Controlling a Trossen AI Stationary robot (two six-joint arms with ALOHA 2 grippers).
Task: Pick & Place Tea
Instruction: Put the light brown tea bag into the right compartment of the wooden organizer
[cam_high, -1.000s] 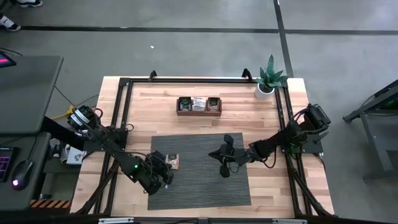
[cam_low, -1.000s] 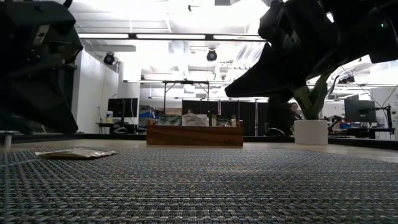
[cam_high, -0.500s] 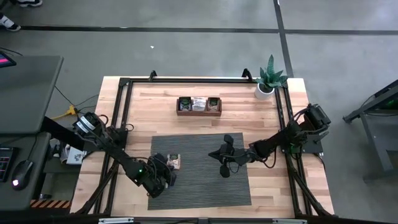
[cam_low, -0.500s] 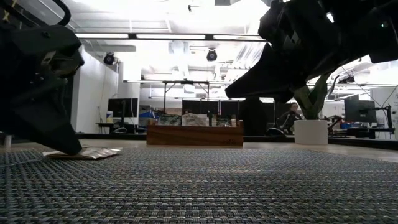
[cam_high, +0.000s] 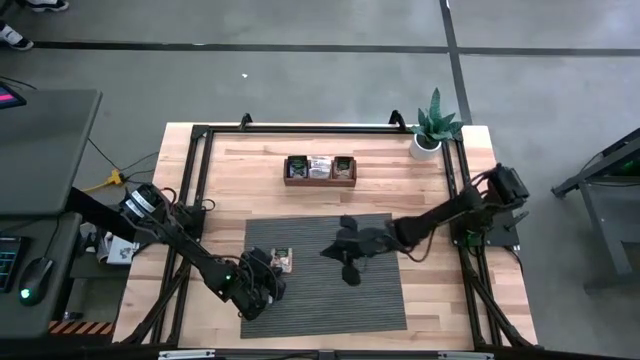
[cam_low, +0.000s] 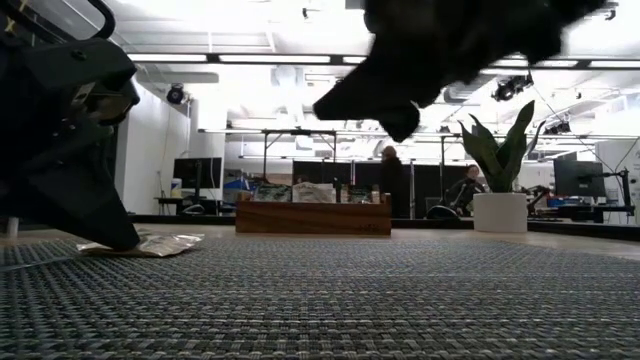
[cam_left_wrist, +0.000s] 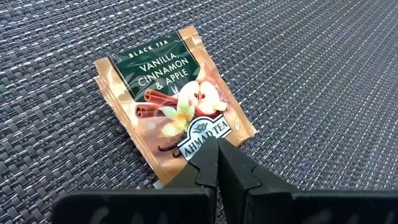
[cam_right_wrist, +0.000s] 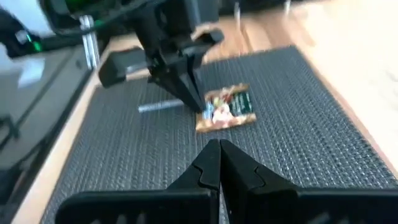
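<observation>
In the high view the left tool sits at the lower left of the grey woven mat, its tip right against a tan tea sachet that lies flat on the mat. The left wrist view shows this closely: the sachet, printed with a dark green band, apple and cinnamon, lies flat on the weave, and the tool's two dark fingers are pressed together with no gap between them, their tip resting on the sachet's near edge. Nothing is clamped between them; the sachet lies under and ahead of the tip. In the low view the left tool touches down at the left, on the edge of the sachet.

The right tool hovers over the middle of the mat, well apart from the sachet. In its own wrist view its fingers are also closed together and hold nothing.

Near the top of the table stands a wooden tray with more sachets upright in it, and a potted plant is in the upper right corner.
</observation>
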